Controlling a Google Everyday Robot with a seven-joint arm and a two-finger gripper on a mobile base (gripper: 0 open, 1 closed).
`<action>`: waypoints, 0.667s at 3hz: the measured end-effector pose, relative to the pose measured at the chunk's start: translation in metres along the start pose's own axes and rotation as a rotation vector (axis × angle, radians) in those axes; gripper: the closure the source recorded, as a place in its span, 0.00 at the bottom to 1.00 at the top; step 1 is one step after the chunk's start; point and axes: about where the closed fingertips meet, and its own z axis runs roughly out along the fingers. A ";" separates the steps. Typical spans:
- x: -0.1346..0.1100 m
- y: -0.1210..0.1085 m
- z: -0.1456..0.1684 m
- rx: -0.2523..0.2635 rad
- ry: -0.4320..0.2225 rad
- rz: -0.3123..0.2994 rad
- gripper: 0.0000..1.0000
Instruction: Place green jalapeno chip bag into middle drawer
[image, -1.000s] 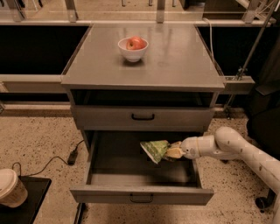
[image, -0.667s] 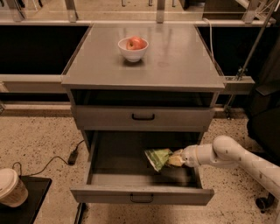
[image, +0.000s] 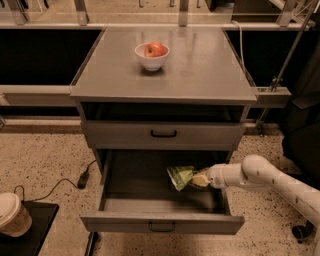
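Placement step, judged near its end. Gripper (image: 200, 180) reaches in from the lower right, clamped on the green jalapeno chip bag (image: 181, 176). Bag sits inside the open middle drawer (image: 162, 218), right of centre, apparently just off the floor. Next move likely calls for lowering slightly, releasing, then backing out clear of the drawer's right wall. Pale print on bag; nothing legible.

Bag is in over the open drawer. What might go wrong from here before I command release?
1. The gripper holds the green jalapeno chip bag by one end, inside the middle drawer and toward its right wall. Once released, the bag may prop against that wall and snag when the drawer closes.
2. The arm crosses that right wall closely, so a low sideways retreat might catch it.
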 end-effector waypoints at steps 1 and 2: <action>0.014 -0.002 0.025 -0.042 0.024 0.014 1.00; 0.044 -0.010 0.064 -0.096 0.028 0.110 1.00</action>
